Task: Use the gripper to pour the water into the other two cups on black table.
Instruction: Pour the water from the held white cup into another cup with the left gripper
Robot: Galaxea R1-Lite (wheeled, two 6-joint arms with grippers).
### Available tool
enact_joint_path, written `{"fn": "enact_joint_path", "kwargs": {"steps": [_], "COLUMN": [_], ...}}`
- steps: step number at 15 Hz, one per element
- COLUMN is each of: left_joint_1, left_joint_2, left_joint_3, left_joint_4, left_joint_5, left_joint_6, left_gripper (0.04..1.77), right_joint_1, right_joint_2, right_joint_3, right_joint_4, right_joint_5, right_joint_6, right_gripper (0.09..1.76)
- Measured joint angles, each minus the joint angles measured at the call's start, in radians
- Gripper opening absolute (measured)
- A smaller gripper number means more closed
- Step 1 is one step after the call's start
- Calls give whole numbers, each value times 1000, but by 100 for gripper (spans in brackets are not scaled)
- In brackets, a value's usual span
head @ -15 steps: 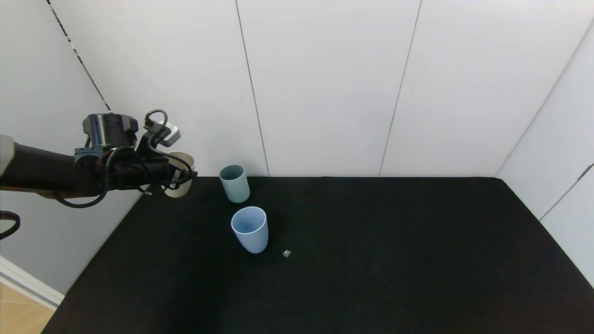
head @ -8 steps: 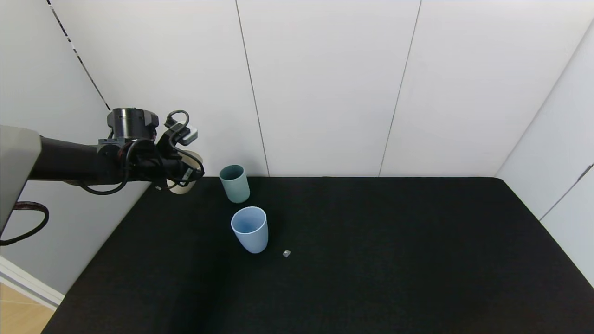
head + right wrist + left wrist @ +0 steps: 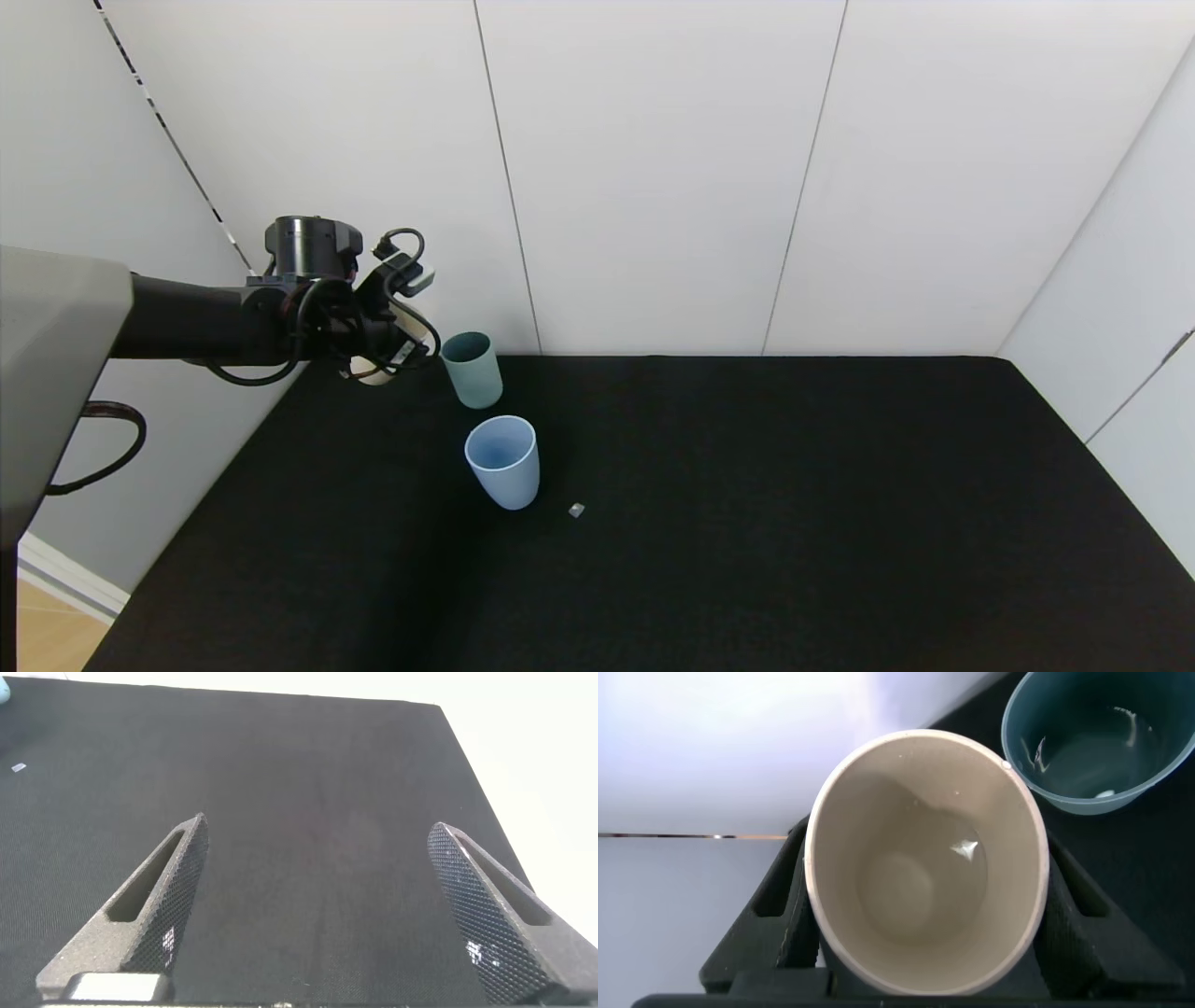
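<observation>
My left gripper is shut on a cream-beige cup that holds water, raised above the black table just left of the teal green cup. The beige cup is mostly hidden behind the wrist in the head view. The teal green cup stands upright near the back wall and holds a little water in the left wrist view. The light blue cup stands upright in front of it. My right gripper is open and empty over bare table; it is out of the head view.
A small pale scrap lies on the table right of the light blue cup. White wall panels close the back and right sides. The table's left edge runs under my left arm.
My left gripper has carried the beige cup a little to the right, closer to the teal green cup. Both standing cups have not moved.
</observation>
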Motion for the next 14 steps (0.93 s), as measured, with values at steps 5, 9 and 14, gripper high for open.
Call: {"fn": "enact_joint_path", "kwargs": {"steps": [5,9,14], "left_joint_1": [-37,-61,-87], "left_joint_2": [11,16,17], "left_joint_3": [-5,-14,-17], "left_joint_4": [0,0,-5], "left_joint_5": [86,143,220], "left_joint_6": [59,108,177], "left_gripper": [126,126,126], "right_joint_1": [0,0,0], "right_joint_2": [0,0,0], "right_joint_3": [0,0,0], "right_joint_4": [0,0,0], "right_joint_5": [0,0,0], "right_joint_6": [0,0,0], "right_gripper": [171,171,171]}}
